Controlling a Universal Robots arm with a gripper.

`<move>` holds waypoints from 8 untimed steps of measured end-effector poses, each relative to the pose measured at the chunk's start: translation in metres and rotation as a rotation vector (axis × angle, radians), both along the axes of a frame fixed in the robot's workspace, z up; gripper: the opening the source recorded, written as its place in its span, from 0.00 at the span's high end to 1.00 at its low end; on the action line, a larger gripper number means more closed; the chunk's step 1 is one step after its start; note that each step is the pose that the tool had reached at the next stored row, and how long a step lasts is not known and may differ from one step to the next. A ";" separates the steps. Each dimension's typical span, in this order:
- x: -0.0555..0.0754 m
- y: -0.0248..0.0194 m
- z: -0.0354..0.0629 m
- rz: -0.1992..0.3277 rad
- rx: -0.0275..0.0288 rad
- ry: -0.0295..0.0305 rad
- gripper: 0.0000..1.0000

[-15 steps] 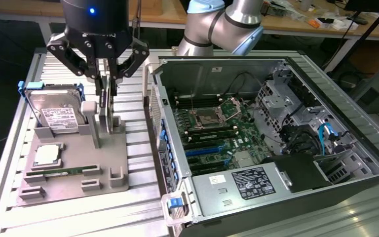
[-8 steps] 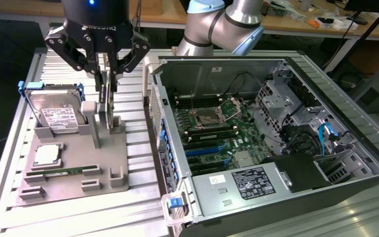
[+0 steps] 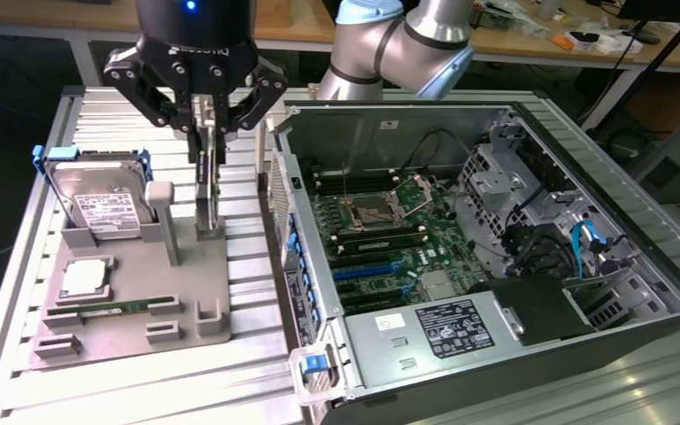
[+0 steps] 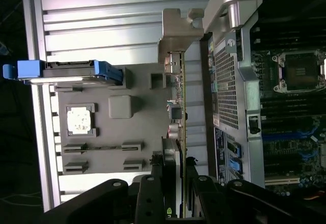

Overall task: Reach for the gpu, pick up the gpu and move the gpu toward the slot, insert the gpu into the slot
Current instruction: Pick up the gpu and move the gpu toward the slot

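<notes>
The pincer (image 3: 205, 133), narrowed, clamps the top edge of the upright gpu (image 3: 206, 190) standing in the gray holder (image 3: 139, 292).

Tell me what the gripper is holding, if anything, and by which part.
The gripper is shut on the gpu, pinching its upper edge from both faces; the card stands on edge over the grey holder.

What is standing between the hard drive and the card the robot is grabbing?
In the exterior view, a gray upright post of the parts holder stands between the hard drive and the gpu.
</notes>
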State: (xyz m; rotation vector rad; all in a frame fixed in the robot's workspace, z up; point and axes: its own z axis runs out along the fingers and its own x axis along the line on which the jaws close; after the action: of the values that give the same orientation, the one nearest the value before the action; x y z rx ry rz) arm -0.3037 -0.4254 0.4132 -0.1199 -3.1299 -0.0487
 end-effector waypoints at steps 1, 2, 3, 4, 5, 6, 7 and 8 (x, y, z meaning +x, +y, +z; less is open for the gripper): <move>0.002 0.0000 0.0000 0.000 0.0001 0.0000 0.73; 0.005 0.0000 0.0000 0.000 0.0000 0.0000 0.73; 0.007 0.0000 -0.0001 0.000 0.0001 -0.0001 0.73; 0.008 0.0000 -0.0001 0.000 0.0001 -0.0001 0.73; 0.010 0.0000 0.0000 0.000 0.0000 -0.0001 0.73; 0.012 0.0000 0.0001 0.000 0.0000 0.0000 0.73; 0.012 0.0000 0.0017 0.000 -0.0001 0.0000 0.73; 0.012 0.0000 0.0055 0.000 0.0000 0.0000 0.73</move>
State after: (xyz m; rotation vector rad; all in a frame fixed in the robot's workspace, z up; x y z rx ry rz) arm -0.2920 -0.4254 0.4187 -0.1201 -3.1299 -0.0486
